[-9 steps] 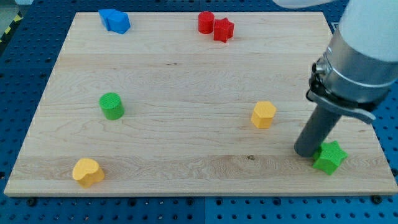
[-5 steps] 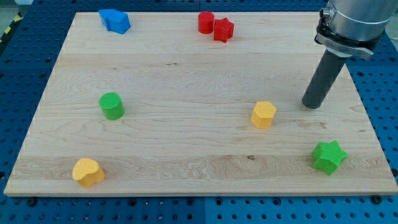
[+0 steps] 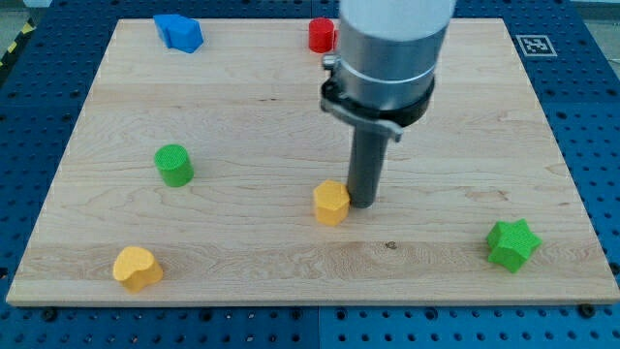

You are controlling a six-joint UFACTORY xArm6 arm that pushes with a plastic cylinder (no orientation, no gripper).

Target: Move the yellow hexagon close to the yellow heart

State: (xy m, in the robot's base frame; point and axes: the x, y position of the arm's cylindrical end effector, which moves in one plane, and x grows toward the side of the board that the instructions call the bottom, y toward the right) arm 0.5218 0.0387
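One yellow hexagon touches my tip on its right — the yellow heart sits far left. No claw here — only a rod.

Wooden worktop w/ green cylinder at view's left, green star bottom right, blue blocks top left, red cylinder top centre.

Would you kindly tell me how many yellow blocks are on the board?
2: the yellow hexagon near the middle, touching my tip, and the yellow heart at the view's bottom left.
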